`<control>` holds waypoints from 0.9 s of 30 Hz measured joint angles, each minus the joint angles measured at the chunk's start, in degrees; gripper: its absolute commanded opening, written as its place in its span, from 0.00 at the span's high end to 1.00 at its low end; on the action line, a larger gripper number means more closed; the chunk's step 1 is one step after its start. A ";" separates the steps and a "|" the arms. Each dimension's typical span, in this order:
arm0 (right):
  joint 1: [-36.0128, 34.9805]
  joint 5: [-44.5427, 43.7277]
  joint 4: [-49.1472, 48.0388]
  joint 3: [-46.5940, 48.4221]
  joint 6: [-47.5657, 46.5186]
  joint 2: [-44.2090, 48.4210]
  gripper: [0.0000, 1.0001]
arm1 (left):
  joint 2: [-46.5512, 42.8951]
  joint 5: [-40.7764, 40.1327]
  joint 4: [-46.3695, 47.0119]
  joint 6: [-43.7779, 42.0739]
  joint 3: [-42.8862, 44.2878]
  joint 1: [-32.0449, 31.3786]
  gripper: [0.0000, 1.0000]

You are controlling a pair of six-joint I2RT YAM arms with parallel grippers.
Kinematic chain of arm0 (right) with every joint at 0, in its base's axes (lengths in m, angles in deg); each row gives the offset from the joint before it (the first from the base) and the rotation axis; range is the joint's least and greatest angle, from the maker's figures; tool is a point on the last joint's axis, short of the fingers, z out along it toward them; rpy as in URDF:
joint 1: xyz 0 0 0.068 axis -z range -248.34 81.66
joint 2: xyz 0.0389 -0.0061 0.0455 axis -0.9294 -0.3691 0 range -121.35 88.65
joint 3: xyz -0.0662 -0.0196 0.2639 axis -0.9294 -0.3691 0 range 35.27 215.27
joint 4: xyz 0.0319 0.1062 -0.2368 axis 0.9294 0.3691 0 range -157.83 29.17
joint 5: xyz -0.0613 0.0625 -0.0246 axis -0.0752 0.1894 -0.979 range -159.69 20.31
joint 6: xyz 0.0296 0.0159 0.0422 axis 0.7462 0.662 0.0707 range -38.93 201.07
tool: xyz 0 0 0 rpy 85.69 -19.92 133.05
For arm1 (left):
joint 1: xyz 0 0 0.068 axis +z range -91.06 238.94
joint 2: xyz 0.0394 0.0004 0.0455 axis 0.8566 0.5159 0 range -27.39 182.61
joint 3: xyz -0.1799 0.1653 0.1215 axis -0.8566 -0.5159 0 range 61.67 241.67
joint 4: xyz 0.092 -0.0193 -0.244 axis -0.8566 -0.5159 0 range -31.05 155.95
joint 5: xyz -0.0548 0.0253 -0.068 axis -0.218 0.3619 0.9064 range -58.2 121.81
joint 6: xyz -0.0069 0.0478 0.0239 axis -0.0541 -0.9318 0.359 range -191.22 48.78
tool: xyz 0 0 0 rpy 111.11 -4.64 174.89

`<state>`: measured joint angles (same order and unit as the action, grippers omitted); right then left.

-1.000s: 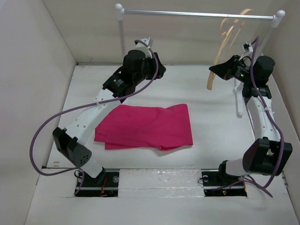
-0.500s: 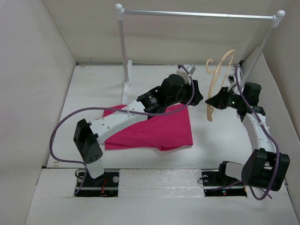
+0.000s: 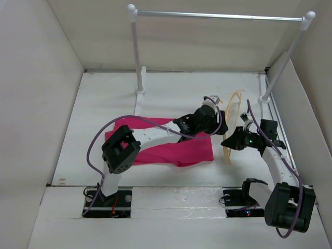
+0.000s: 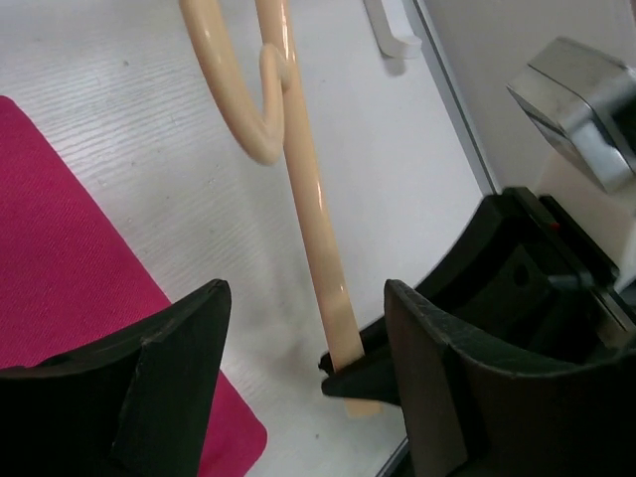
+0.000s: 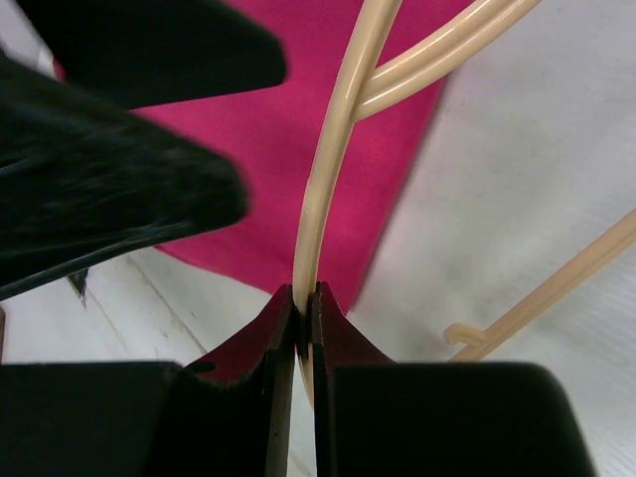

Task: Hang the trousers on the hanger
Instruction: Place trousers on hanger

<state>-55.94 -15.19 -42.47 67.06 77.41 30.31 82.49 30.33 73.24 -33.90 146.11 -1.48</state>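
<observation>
The magenta trousers (image 3: 194, 150) lie folded flat on the table, partly under my left arm; they also show in the left wrist view (image 4: 60, 258) and the right wrist view (image 5: 278, 149). The pale tan hanger (image 3: 233, 111) stands tilted just right of them. My right gripper (image 3: 226, 143) is shut on the hanger's lower arm (image 5: 333, 169), its jaws (image 5: 305, 316) pinching it. My left gripper (image 3: 220, 123) is open beside the hanger. In the left wrist view (image 4: 303, 293) the hanger's arm (image 4: 303, 189) runs between the spread jaws without touching them.
The white-and-silver clothes rail (image 3: 215, 15) spans the back, with posts at left (image 3: 136, 52) and right (image 3: 280, 67) and a foot (image 4: 393, 25) on the table. White walls close in both sides.
My right gripper has brought the hanger down off the rail and forward to beside the trousers. My left arm has swung from the back left across the trousers to the hanger.
</observation>
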 measured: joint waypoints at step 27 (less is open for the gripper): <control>-2.03 3.82 13.60 -8.59 -3.54 9.35 0.40 | 2.89 -8.20 9.88 11.28 -9.86 -3.61 1.00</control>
<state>-57.97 -11.36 -28.87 58.47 73.87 39.66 85.38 22.13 83.12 -22.62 136.26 -5.09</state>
